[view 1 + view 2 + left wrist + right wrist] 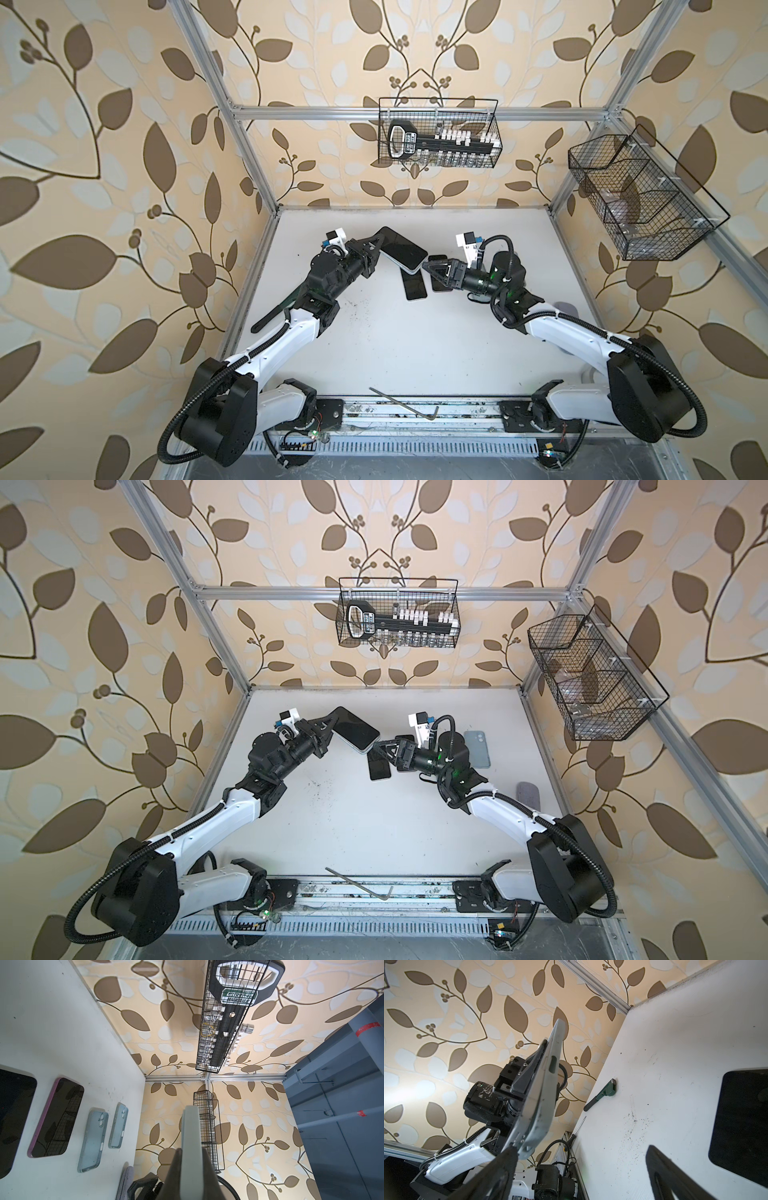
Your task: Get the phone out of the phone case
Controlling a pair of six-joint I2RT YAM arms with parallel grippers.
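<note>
Left gripper (376,243) clamped on one end of cased phone (405,249), lifted above table (415,353), screen up, long axis slanting toward right gripper (428,268), jaws spread wide at pale phone case (537,1105) corner.

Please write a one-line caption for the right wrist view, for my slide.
Left gripper holds the cased phone above the table, open right gripper at its corner.

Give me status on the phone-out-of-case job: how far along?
Done: the left gripper is shut on the black-screened phone, which is in its pale grey-blue soft case and raised off the white table.
In hand: the open right gripper sits at the case's lower corner, with one finger seemingly touching it.
Left: the phone is seated fully in the case, and peeling it off hasn't begun.
</note>
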